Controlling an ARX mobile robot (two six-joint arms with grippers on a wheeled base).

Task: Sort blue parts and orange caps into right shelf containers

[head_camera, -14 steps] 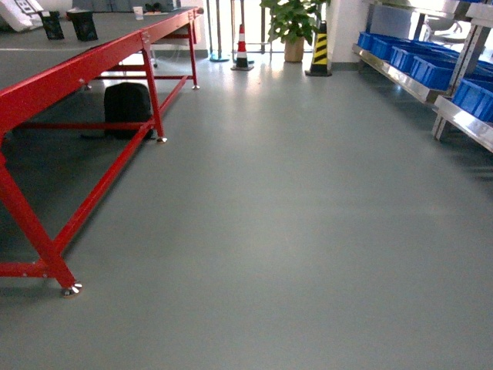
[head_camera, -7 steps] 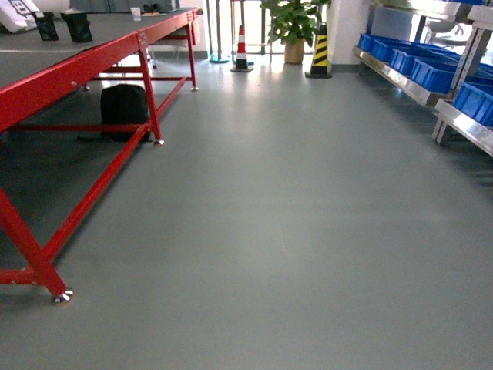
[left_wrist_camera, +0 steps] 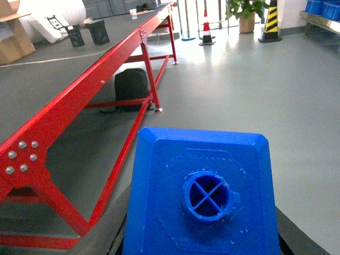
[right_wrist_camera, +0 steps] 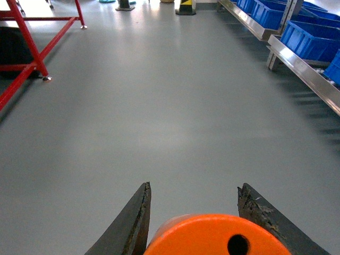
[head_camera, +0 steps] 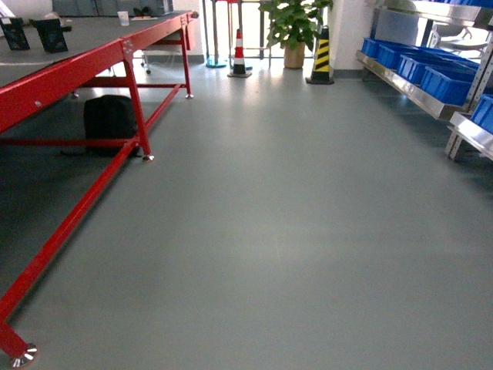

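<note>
orange cap clamped between right tool fingers; blue part sits low in the middle of left view.

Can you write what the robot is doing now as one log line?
left gripper: shut on blue part | right gripper: shut on orange cap | blue crates: ahead right

Wide grey floor lies open right of the red tabletop frame; beyond it, blue crates on shelving, cones behind.
</note>
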